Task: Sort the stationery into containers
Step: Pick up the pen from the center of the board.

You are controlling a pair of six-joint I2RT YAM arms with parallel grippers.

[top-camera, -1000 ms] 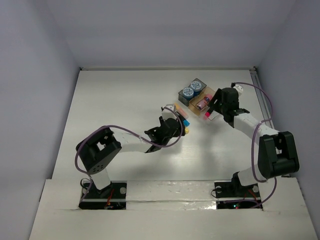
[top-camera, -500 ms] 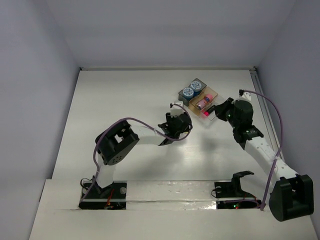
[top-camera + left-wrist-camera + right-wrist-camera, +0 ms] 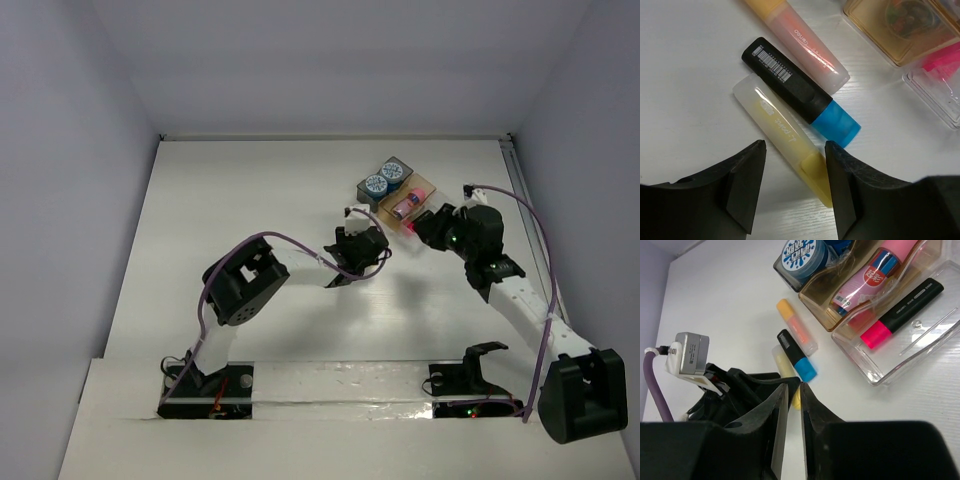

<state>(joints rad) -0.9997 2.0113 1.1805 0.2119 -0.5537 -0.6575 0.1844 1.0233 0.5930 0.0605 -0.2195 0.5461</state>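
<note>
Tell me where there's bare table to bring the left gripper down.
Bare table runs left of the left gripper and toward the far wall. Crowded: yellow marker, black-blue marker and orange marker lie side by side, trays just right.

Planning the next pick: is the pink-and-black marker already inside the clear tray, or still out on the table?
Inside. The right wrist view shows the pink-and-black marker lying flat within the clear tray's walls.

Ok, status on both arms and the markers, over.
Left gripper jaws open over the yellow marker, nothing held. Right gripper jaws nearly closed, empty. Pink-black marker in the clear tray. Orange marker and black-blue marker loose.
</note>
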